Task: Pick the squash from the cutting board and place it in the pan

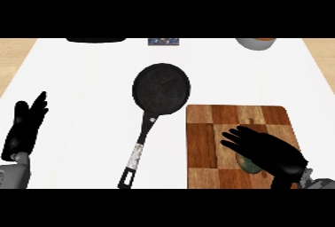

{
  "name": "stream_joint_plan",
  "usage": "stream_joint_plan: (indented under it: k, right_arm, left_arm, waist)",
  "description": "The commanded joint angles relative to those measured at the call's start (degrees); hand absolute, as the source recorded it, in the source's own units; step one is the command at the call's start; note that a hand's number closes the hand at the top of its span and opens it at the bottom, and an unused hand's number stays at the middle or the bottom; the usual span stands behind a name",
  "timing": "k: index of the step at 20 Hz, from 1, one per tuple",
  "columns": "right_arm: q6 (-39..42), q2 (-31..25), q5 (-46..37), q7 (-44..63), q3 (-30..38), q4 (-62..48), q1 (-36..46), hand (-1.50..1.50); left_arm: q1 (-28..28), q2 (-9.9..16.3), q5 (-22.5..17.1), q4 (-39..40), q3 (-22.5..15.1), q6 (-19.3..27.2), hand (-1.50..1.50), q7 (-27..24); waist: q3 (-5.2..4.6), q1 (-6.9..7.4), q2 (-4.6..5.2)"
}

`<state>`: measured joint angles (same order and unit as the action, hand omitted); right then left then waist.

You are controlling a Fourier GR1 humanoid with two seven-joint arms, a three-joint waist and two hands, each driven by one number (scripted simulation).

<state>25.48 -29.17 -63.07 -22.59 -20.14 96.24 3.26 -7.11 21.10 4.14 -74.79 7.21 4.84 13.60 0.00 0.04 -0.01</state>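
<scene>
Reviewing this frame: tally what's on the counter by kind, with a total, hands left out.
Pan: 1
Cutting board: 1
Squash, mostly hidden under the right hand: 1
Partly cut-off items at the far edge: 3 (dark object, small blue item, bowl)
Total: 6

head view | steeply down from above | faces counter (85, 88) | forearms enter at lower edge
</scene>
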Motion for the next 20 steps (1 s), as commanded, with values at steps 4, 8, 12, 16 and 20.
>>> stream_joint_plan:
  k: [4,8,12,16,20]
  right_arm:
    - [-2.63,3.50,-5.77,-1.20,0.93,-6.43,2.58,-1.50]
    - [-11.87,2.30,-7.49,-8.39,0.65,-10.60,2.45,1.50]
    - [-12.54,3.88,-9.62,-6.10,1.20,-5.75,0.68,1.50]
    - [-14.46,6.11,-10.65,-9.49,3.67,-13.75,4.86,1.50]
    - [-10.17,4.52,-6.09,-11.43,7.35,-6.36,0.68,1.50]
  left_arm:
    - [-2.69,1.24,0.03,2.70,2.95,-3.32,0.00,-0.51]
    - [0.71,-1.55,1.92,-2.64,1.02,-0.74,0.00,2.10]
    - [-1.26,-1.82,2.23,-2.45,1.59,-1.08,0.00,3.73]
    - [1.44,-0.93,2.48,-4.46,2.57,-3.51,0.00,3.10]
    - [2.47,-4.25,3.03,0.04,2.59,-2.03,0.00,-3.12]
  waist:
    - [-0.01,-0.06,0.03]
    - [0.03,0.14,0.03]
    - [0.01,-0.11,-0.01]
    - [0.01,0.17,0.01]
    - [-0.01,-0.12,-0.01]
